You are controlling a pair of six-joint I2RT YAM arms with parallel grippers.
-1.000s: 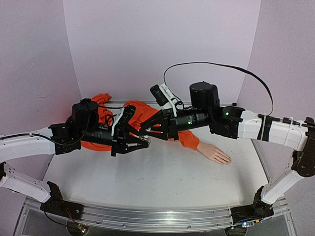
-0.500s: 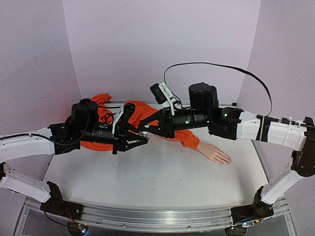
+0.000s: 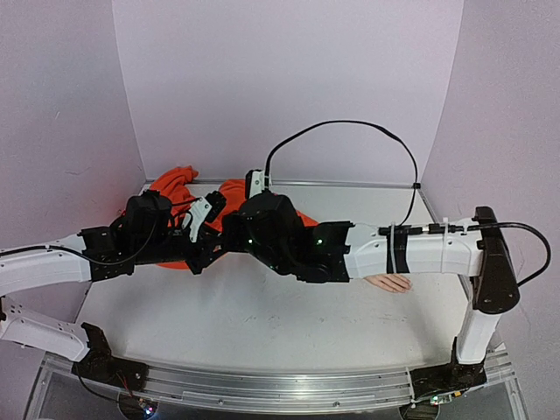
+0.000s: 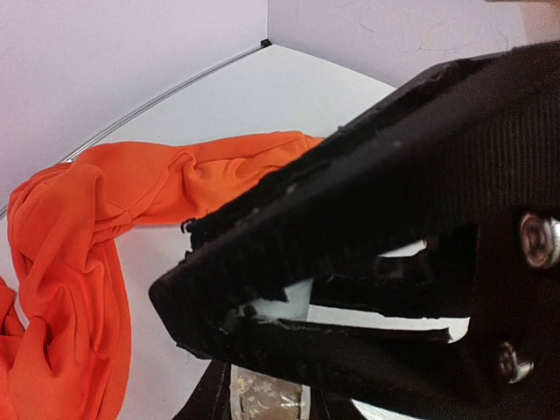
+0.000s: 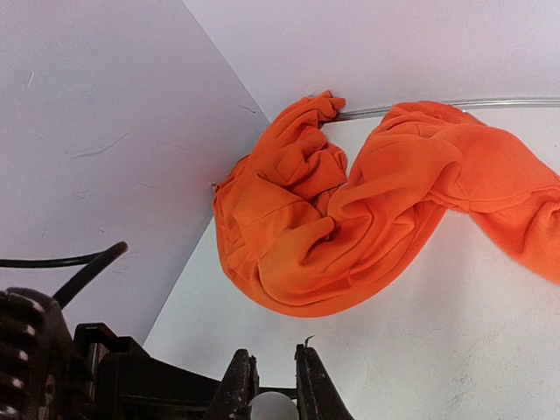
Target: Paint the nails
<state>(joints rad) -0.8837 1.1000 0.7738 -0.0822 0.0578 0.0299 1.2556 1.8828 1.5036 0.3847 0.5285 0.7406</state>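
A robot-lab test booth around me: plain lilac walls (image 3: pixel 289 87), white counter (image 3: pixel 289 324), aluminium mounting rail (image 3: pixel 262 385) along its near edge.

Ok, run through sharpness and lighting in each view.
Top external: sharp, evenly lit, only soft shadows under the arms on the table. Left wrist: the dark right gripper fills much of the frame, close and soft-edged; the sleeve behind it is clearer. Right wrist: sleeve crisp with no glare, right gripper dark at the bottom edge.
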